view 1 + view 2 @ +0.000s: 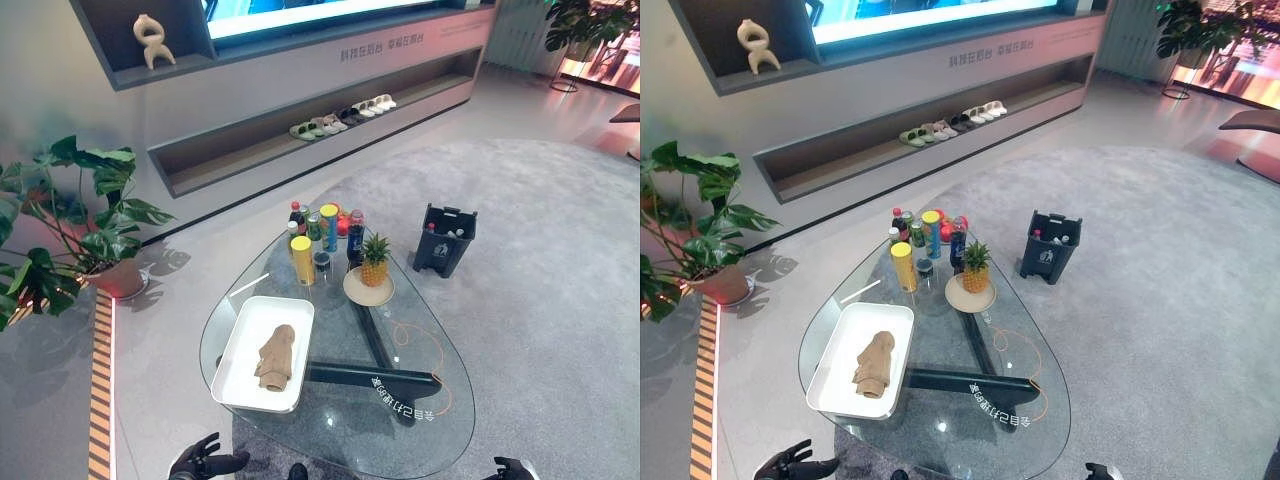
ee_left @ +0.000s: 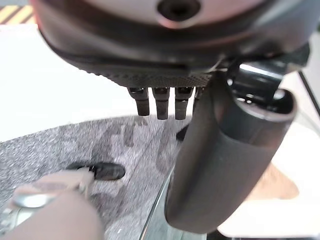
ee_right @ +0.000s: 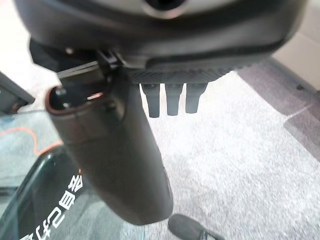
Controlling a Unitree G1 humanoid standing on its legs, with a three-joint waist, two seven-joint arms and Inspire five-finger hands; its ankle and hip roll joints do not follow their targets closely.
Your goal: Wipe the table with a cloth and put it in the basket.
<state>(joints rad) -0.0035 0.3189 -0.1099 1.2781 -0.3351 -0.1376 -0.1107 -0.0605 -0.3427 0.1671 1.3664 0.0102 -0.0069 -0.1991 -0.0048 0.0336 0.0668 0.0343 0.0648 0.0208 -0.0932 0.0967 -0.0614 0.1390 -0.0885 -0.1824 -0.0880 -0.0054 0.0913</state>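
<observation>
Cloth [image 1: 276,357] in white tray [image 1: 233,355] on worktop [image 1: 420,420], ahead of left hand [image 1: 205,462], long axis pointing away. Left nearer; both hands' fingers relaxed, empty; right hand [image 1: 512,469] well apart.

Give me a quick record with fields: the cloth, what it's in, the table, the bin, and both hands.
cloth: tan, crumpled, lying in the tray
tray: white, on the table's left part
table: glass, with bottles and a pineapple at its far end
bin: dark, on the carpet to the right beyond the table
left hand: open, low by the near edge
right hand: open, holding nothing
</observation>
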